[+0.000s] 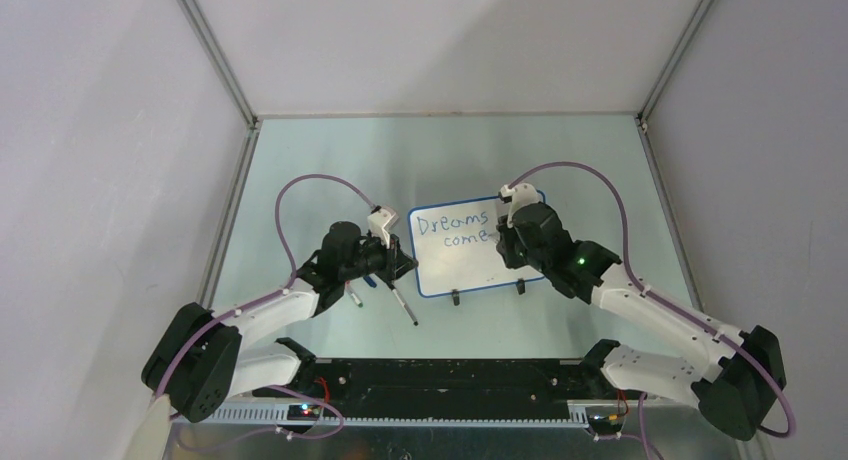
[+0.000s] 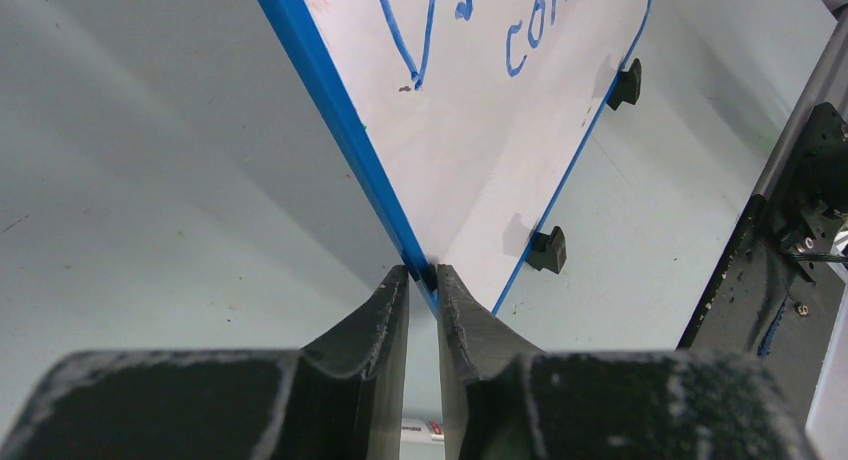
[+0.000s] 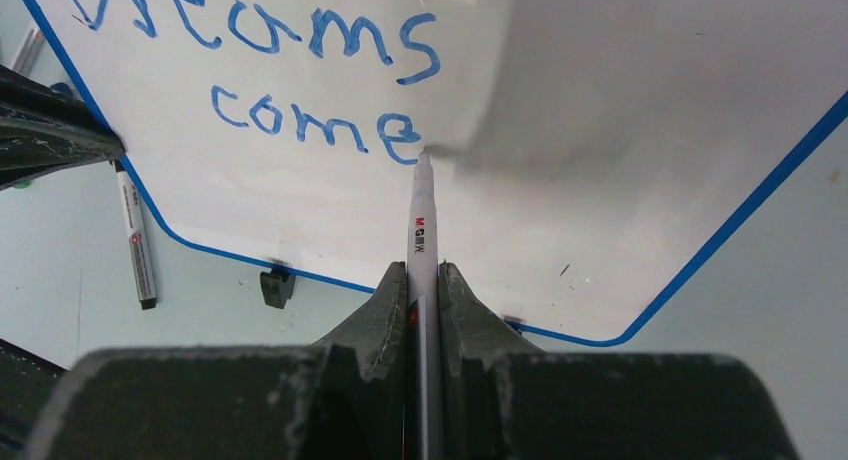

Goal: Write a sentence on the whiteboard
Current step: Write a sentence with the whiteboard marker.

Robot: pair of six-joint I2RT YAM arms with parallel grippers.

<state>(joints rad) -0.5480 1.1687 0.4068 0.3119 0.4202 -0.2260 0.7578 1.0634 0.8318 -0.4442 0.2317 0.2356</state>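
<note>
The whiteboard point(image 1: 470, 272) stands mid-table, blue-rimmed, with two black clip feet on its near edge. The sentence point(image 1: 455, 228) reads "Dreams come" in blue, in two lines. My left gripper point(image 1: 405, 263) is shut on the board's near-left corner; in the left wrist view its fingertips point(image 2: 398, 280) pinch the blue rim point(image 2: 340, 120). My right gripper point(image 3: 425, 270) is shut on a white marker point(image 3: 420, 230). The marker's tip touches the whiteboard point(image 3: 600, 180) just right of the "e" of "come" point(image 3: 315, 125).
Two spare markers lie on the table left of the board, one point(image 1: 404, 307) near its corner and one point(image 1: 354, 298) under the left arm. Two spare markers show in the right wrist view. Grey walls enclose the table on three sides.
</note>
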